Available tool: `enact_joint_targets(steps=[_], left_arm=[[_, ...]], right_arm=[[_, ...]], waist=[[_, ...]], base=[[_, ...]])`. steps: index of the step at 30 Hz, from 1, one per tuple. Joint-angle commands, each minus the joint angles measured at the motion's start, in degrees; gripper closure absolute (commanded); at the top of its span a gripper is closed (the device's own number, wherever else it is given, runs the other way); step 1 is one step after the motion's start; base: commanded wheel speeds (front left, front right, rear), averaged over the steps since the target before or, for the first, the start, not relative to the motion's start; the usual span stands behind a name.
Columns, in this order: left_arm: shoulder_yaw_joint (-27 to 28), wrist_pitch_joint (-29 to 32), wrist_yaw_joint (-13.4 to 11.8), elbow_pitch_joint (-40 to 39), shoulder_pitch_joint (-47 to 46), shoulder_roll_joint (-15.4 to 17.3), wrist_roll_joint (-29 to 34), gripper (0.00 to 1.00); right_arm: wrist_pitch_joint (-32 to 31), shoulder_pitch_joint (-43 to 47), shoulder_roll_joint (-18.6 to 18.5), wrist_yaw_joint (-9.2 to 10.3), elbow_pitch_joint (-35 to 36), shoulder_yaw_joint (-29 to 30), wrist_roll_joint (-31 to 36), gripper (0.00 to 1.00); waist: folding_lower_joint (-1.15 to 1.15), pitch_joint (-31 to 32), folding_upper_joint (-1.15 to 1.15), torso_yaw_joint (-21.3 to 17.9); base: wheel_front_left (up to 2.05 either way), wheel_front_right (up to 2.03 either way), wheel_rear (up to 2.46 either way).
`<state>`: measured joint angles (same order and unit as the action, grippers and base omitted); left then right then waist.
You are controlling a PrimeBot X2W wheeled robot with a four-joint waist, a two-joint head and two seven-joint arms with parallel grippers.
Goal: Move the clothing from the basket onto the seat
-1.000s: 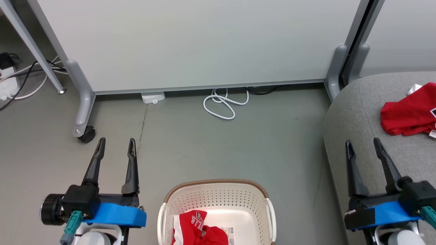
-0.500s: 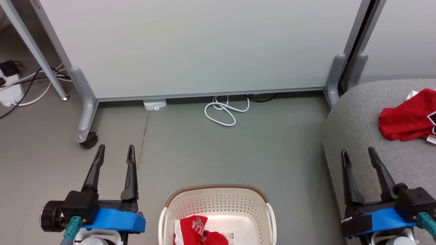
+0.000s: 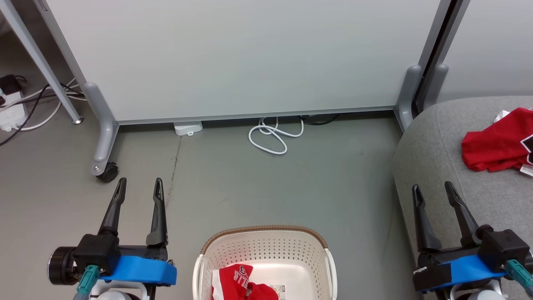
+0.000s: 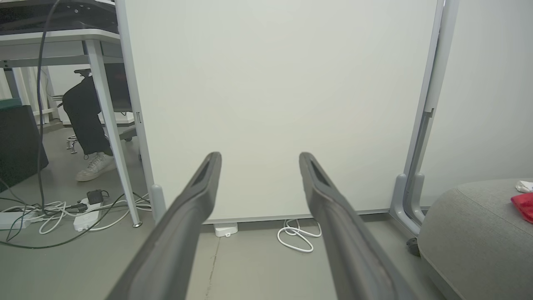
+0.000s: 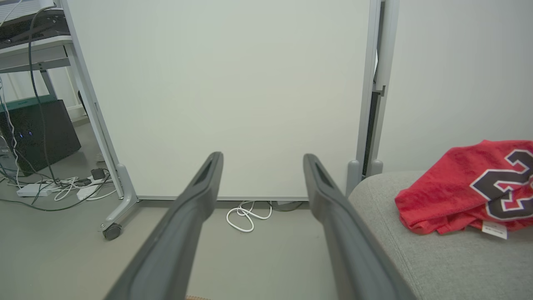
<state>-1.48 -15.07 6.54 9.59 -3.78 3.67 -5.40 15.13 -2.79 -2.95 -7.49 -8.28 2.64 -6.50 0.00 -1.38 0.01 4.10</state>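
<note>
A cream perforated basket (image 3: 266, 246) with a brown rim stands on the floor at the bottom centre of the head view. Red shorts (image 3: 241, 281) with white lettering lie inside it, partly cut off by the frame edge. A red jersey (image 3: 497, 146) (image 5: 462, 191) with a black-and-white number lies crumpled on the grey seat (image 3: 437, 158) (image 5: 437, 258) (image 4: 466, 237) at the right. My left gripper (image 3: 139, 183) (image 4: 259, 156) hangs open and empty over the floor, left of the basket. My right gripper (image 3: 432, 187) (image 5: 262, 156) is open and empty at the seat's left edge.
A white partition panel (image 3: 241, 54) on grey wheeled feet (image 3: 104, 166) closes off the far side. A coiled white cable (image 3: 272, 135) lies on the floor before it. Cables and a power strip (image 4: 54, 208) lie under a table at the far left, where a person's leg and shoe (image 4: 93, 164) show.
The head camera has tilted, so the whole picture sits lower than a second ago. Both grippers stay open and empty; the right one has drifted slightly left.
</note>
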Motion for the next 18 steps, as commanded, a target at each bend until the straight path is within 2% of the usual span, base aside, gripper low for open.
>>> enact_joint_targets(steps=[1,11,18], left_arm=[[0.21,-0.16,0.19,0.19,0.41,-0.06,0.46,0.0],[0.0,-0.16,0.5,0.5,0.03,-0.24,0.85,0.0],[-2.73,-0.16,0.86,2.38,-2.78,0.52,1.39,0.0]], right_arm=[[0.03,-0.15,0.11,-0.02,-0.19,-0.05,-0.34,0.0],[0.03,-0.61,0.1,-0.02,-0.32,-0.45,-0.36,0.0],[0.03,-1.91,0.1,-0.01,-0.09,-1.09,-0.16,0.0]], waist=[[0.0,0.03,-0.01,-0.05],[0.0,-0.09,-0.01,-0.45],[0.0,-1.55,-0.01,-1.02]], base=[[0.0,0.0,0.0],[0.0,0.0,0.0],[0.0,0.0,0.0]])
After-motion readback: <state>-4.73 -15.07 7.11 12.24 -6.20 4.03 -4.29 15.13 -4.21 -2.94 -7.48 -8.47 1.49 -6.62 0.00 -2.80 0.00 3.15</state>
